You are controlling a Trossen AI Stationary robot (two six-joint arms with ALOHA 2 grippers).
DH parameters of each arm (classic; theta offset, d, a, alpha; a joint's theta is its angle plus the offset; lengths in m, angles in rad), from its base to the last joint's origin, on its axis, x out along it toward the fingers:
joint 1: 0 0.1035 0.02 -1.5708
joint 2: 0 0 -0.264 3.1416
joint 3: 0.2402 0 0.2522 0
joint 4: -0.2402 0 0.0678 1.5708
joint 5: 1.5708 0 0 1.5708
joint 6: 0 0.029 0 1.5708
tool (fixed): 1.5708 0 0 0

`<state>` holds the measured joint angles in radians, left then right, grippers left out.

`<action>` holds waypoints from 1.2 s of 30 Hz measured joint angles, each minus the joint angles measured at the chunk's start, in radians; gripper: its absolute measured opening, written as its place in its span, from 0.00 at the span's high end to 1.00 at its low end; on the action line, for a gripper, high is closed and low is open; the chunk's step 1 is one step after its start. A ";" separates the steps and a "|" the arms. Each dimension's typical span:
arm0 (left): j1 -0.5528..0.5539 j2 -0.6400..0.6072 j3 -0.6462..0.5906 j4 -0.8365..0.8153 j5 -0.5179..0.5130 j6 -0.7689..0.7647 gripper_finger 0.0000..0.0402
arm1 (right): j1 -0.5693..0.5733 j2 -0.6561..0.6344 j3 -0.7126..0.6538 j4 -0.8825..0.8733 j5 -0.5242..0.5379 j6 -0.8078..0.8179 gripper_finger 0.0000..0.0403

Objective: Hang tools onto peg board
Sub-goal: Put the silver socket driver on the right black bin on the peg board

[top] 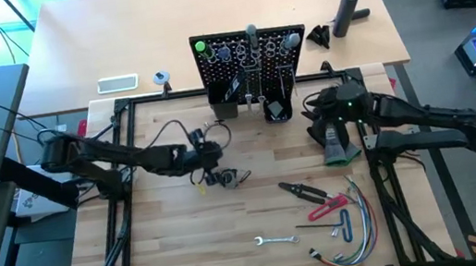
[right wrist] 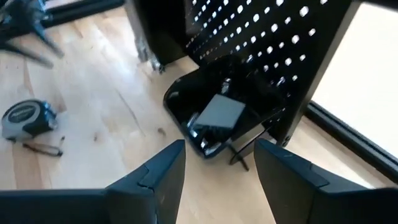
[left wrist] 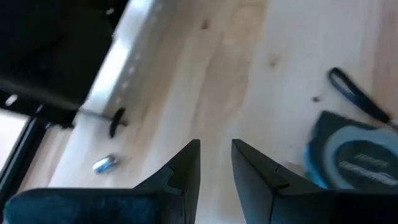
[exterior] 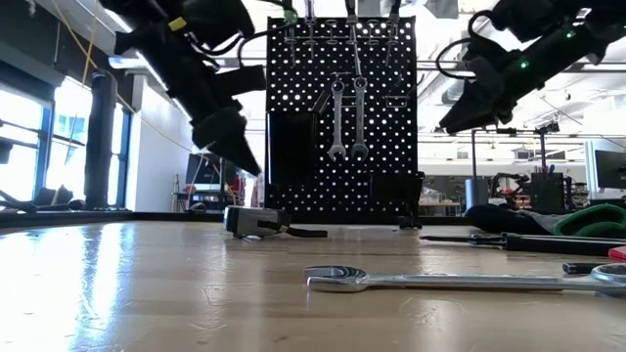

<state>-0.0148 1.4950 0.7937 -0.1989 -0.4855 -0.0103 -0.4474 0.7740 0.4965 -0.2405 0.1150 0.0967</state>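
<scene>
Tools loose on the worktop (top: 191, 261), near edge, right half: one silver wrench (top: 274, 239) — flat steel, stiff, likely weighty for its size and slick, best taken across the shank so a ring end stays free for a hook; red-handled tool (top: 314, 195), rigid, its sleeved handles probably the surest purchase; hex keys (top: 342, 227), thin and low-lying, likely hard to pinch; a bundle of coloured wires (top: 355, 245) lies among them and is not stock. Tape measure (top: 214, 177), left of centre, rounded body with a loose strap. Peg board (top: 251, 55) upright at the far edge, two wrenches (exterior: 347, 119) already hung, a green-handled screwdriver (top: 200, 48) at its top. Left claw (left wrist: 216, 167) hovers low beside the tape measure, fingers a narrow gap apart, nothing between them. Right claw (right wrist: 219, 165) half open and empty, aimed at a black bin (right wrist: 214, 118) at the board's foot. Hard to make out — the bin's contents, a grey block of uncertain kind; the items along the board's top row; how the hooks face.
</scene>
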 joint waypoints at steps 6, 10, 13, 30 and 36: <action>0.062 -0.121 -0.148 0.112 0.006 -0.069 0.79 | 0.019 -0.019 0.000 -0.040 0.006 0.001 0.54; 0.095 -0.199 -0.244 0.152 0.010 -0.127 0.79 | 0.018 -0.019 0.000 -0.066 0.007 0.002 0.54; 0.118 -0.248 -0.319 0.218 0.039 -0.165 0.79 | 0.018 -0.019 0.000 -0.084 0.007 0.005 0.54; 0.330 -0.107 -0.504 0.725 0.230 -0.215 0.69 | 0.096 -0.022 0.000 -0.117 -0.027 0.083 0.52; 0.368 0.011 -0.419 0.720 0.230 -0.245 0.52 | 0.145 -0.022 0.000 -0.115 -0.015 0.110 0.53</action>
<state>0.3528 1.5056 0.3744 0.5214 -0.2558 -0.2548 -0.3028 0.7521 0.4965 -0.3555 0.0997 0.2069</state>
